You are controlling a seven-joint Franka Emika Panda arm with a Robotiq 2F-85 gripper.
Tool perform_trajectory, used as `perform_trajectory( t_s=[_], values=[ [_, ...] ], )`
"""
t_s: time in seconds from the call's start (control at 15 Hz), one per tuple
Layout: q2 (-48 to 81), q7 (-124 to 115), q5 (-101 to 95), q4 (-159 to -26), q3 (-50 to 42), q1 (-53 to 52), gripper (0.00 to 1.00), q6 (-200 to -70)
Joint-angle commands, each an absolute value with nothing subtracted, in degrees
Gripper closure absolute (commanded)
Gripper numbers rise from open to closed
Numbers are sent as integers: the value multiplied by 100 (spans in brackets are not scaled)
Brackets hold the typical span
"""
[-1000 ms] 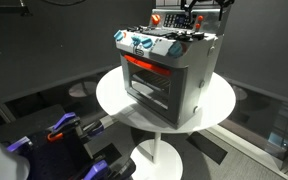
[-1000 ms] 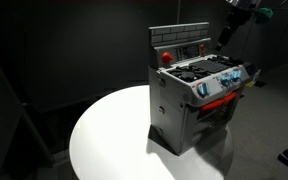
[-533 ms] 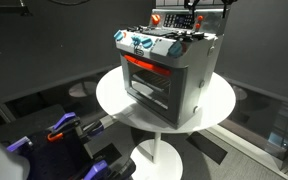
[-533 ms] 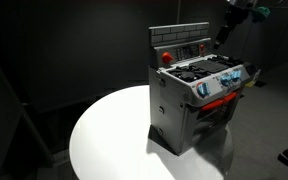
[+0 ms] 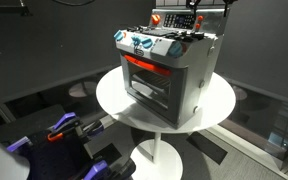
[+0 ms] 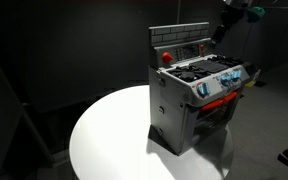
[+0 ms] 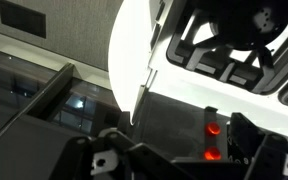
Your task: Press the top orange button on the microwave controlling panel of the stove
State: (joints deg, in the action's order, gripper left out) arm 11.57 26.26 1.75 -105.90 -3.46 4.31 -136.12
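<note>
stove (image 6: 199,95): centre on round table (image 6: 104,140), bare rim lower left
gripper (image 6: 221,33): upper right, grip state unclear
orange buttons (image 7: 212,129): lower right, wrist view

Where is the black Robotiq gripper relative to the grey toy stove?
In an exterior view the black Robotiq gripper hangs at upper right, close to the picture-right end of the grey toy stove's raised back panel.

Black hand (image 6: 221,30), teal band (image 6: 256,12) at wrist
</note>
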Motion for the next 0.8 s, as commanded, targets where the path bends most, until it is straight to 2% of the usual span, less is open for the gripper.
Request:
perform_trajectory(
  t_s=[0.0,0.73],
  values=[
    [1321,2760,267,-10294,-223,561,0,-13549],
    [1544,2742,249,-10045,-176,600,0,-13528]
  ],
)
